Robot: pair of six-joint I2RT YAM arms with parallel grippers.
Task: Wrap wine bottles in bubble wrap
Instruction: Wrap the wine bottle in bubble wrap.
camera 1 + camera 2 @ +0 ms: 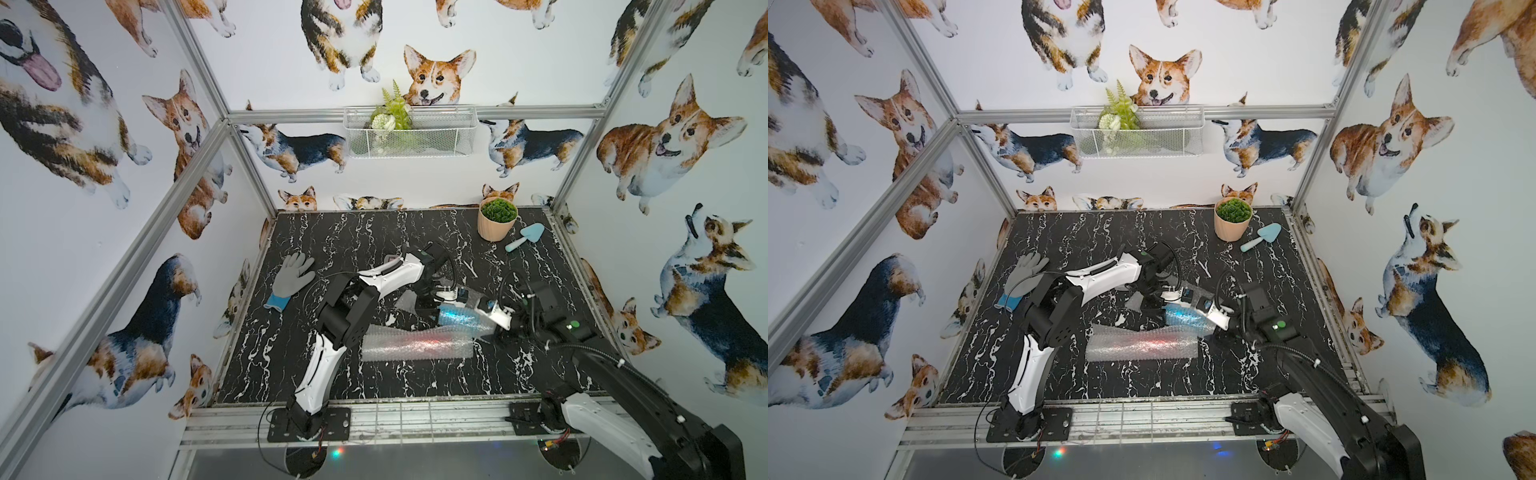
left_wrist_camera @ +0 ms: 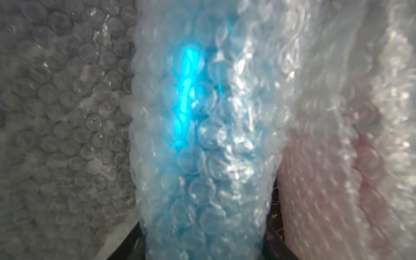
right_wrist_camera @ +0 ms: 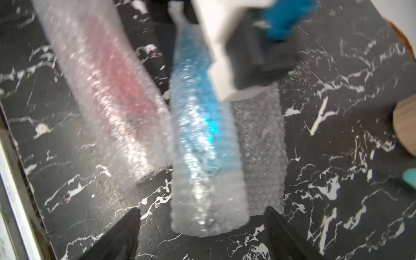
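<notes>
Nearest the front edge of the black marble table [image 1: 257, 357], the red-pink bottle [image 1: 422, 341] lies on its side, rolled inside bubble wrap [image 1: 376, 348] that runs past both its ends. Just behind it lies the blue bottle [image 1: 457, 316], also on its side and rolled in a second sheet [image 3: 209, 202], whose loose flap lies flat on the table beyond; the two rolls form a narrow V, their wraps seeming to touch at one end. The right gripper [image 3: 202, 210] sits at that end of the blue roll, fingers [image 3: 126, 231] spread wide with a gap on either side, gripping nothing. The left gripper [image 1: 434, 312] is at the opposite end (its wrist view is all blurred bubbles), and I cannot tell whether it pinches the roll. Farther back lie a grey glove [image 1: 293, 276], a pale blue trowel [image 1: 525, 237] and a potted plant [image 1: 497, 219].
</notes>
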